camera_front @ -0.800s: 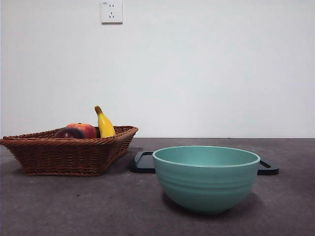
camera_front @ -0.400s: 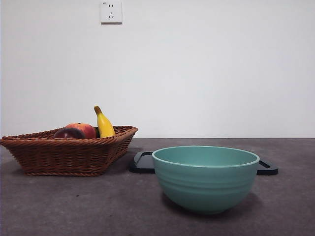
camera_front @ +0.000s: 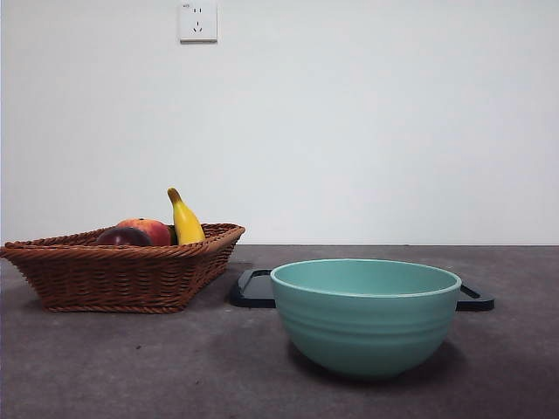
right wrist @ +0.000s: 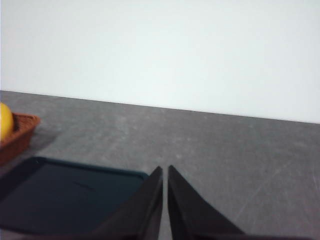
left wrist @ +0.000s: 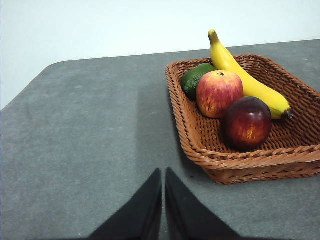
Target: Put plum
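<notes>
Front view: wicker basket (camera_front: 122, 275) at left, plum (camera_front: 122, 236) just clearing its rim; teal bowl (camera_front: 365, 316) centre-right.

Left wrist view: plum (left wrist: 246, 123) inside basket (left wrist: 200, 145) beside green fruit (left wrist: 194, 77), barely seen from front; left gripper (left wrist: 163, 175), jaws together, empty.

Right wrist view: dark tray (right wrist: 65, 197); right gripper (right wrist: 165, 172), jaws together, empty.

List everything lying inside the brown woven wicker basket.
The brown woven wicker basket holds a dark maroon plum, a red-yellow round fruit, a yellow banana and a green fruit, partly hidden behind the red-yellow one.
</notes>
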### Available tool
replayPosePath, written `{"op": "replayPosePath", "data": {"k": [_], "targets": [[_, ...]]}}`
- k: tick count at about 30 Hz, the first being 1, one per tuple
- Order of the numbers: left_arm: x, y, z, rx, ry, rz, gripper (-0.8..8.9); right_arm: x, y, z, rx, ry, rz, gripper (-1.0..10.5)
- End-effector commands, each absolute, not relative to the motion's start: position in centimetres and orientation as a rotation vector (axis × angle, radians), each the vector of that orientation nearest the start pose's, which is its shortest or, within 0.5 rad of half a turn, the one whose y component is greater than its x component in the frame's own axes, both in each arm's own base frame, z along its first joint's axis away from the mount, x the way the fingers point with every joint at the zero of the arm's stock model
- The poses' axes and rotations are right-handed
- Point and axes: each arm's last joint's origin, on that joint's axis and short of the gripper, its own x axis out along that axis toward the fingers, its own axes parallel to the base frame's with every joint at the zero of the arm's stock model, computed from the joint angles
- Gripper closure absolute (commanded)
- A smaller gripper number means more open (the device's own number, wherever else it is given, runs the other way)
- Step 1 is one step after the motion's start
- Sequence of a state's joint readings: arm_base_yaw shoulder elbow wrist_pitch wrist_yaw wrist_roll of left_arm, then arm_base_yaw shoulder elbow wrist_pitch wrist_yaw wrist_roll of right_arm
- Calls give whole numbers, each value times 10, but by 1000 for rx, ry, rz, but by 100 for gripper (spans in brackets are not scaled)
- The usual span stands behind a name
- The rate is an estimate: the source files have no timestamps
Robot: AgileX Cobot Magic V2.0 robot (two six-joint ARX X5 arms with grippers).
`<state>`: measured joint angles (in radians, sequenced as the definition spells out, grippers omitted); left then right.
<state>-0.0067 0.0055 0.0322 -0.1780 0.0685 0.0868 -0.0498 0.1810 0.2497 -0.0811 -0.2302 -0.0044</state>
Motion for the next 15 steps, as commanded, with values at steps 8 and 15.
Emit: {"op": "replayPosePath", "data": {"k": [8,15], "targets": [[96,-2,149,71,175,-77,804,96,-1,178,22,9,92,939],[96,-2,149,71,175,-77,804,97,-1,161,60,53,91,939]]}}
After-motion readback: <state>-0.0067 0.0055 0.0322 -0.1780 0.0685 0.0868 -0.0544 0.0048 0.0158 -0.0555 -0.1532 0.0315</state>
